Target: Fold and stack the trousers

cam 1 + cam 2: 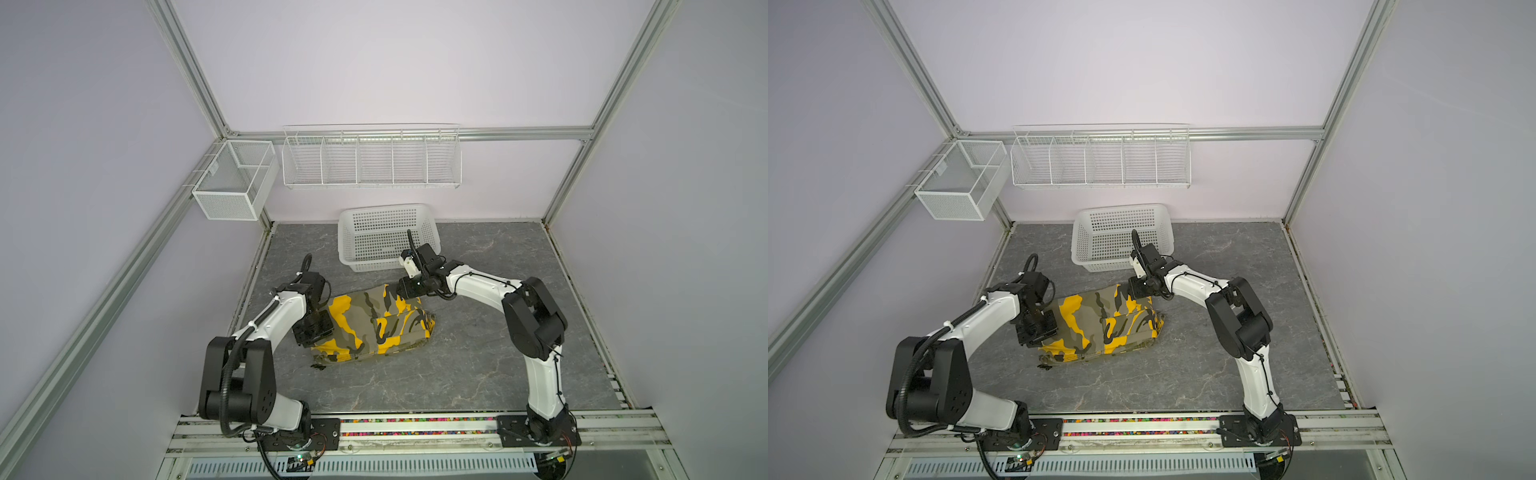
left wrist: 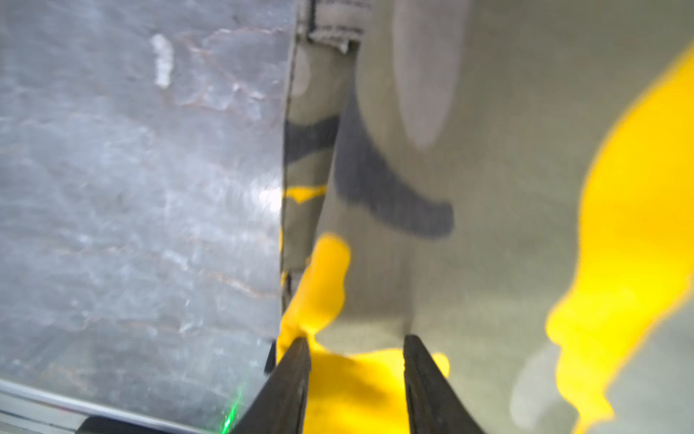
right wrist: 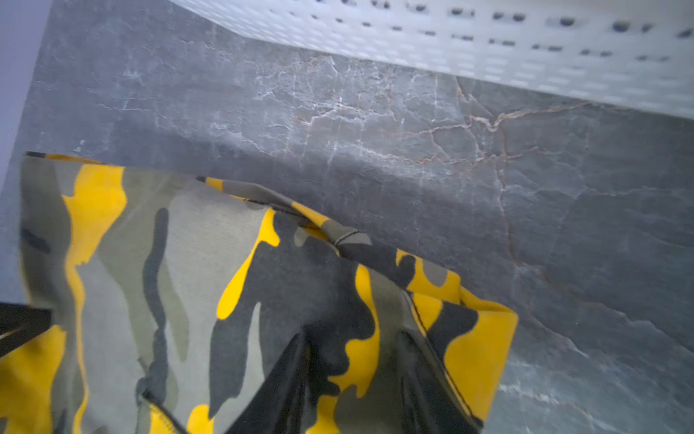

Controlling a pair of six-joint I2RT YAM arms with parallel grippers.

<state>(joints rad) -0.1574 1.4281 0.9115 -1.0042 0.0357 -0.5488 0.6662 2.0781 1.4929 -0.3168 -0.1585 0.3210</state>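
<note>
On marbled grey table (image 1: 478, 357), blocky folded trousers (image 1: 374, 324).

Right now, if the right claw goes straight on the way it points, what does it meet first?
The trousers: the right claw points at the cloth near a folded corner, jaws apart. Depth unclear; it may already touch.

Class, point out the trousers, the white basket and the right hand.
trousers (image 1: 365, 320): a top view, middle of folded cloth.
white basket (image 1: 384, 207): a top view, far rim.
right hand (image 3: 353, 338): right wrist view, between its fingertips.

White arm links (image 1: 286, 309), black joints (image 1: 536, 322), black cables (image 1: 225, 386).
</note>
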